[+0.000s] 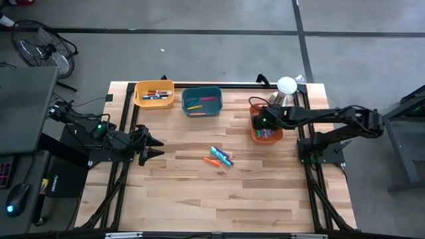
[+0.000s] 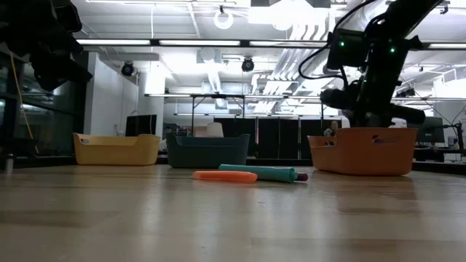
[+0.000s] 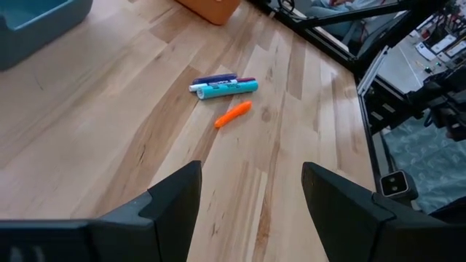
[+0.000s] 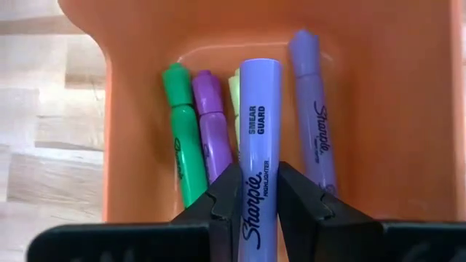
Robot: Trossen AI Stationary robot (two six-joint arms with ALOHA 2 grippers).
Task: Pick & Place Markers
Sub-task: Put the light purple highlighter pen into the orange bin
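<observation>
Over the orange bin (image 1: 255, 135) at the table's right, my right gripper (image 4: 259, 195) is shut on a lavender marker (image 4: 259, 124). In the bin (image 4: 393, 109) lie a green marker (image 4: 183, 138), a purple one (image 4: 211, 124), a lavender one (image 4: 314, 109) and a yellow-green one mostly hidden behind the held marker. Mid-table, a teal and a purple marker (image 1: 222, 156) lie side by side, with an orange one (image 1: 212, 161) beside them. My left gripper (image 1: 154, 146) waits open at the table's left, with nothing between its fingers (image 3: 178, 200). My right gripper pinches the lavender marker's printed barrel (image 4: 259, 178) between its two fingers (image 4: 226, 193). The fingers come from above, slanting steeply down, and the marker lies along them, sticking out past their tips into the bin. Whether its far end touches the markers below, I cannot tell.
A yellow bin (image 1: 154, 93) and a blue bin (image 1: 201, 101), each with markers inside, stand along the far edge. A white round object (image 1: 287, 86) sits behind the orange bin. Bare wood lies toward the near edge.
</observation>
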